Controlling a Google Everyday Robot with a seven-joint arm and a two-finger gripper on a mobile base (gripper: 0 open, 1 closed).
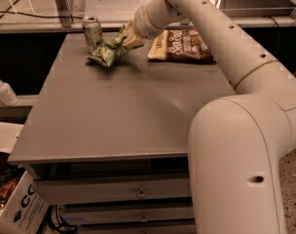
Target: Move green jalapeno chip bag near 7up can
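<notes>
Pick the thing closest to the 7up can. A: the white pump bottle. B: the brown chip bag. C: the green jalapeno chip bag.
C: the green jalapeno chip bag is right beside the 7up can, with the gripper at the bag's right end; the brown chip bag sits farther right, and the white pump bottle stands off the table at left.

two chip bags: one green jalapeno chip bag [107, 53] and one brown-and-cream chip bag [183, 45]. one 7up can [92, 31]. one white pump bottle [3, 89]. one table [114, 121] with two drawer handles [141, 194] showing. one gripper [127, 37], at the table's far side, pinching the green bag's raised end.
</notes>
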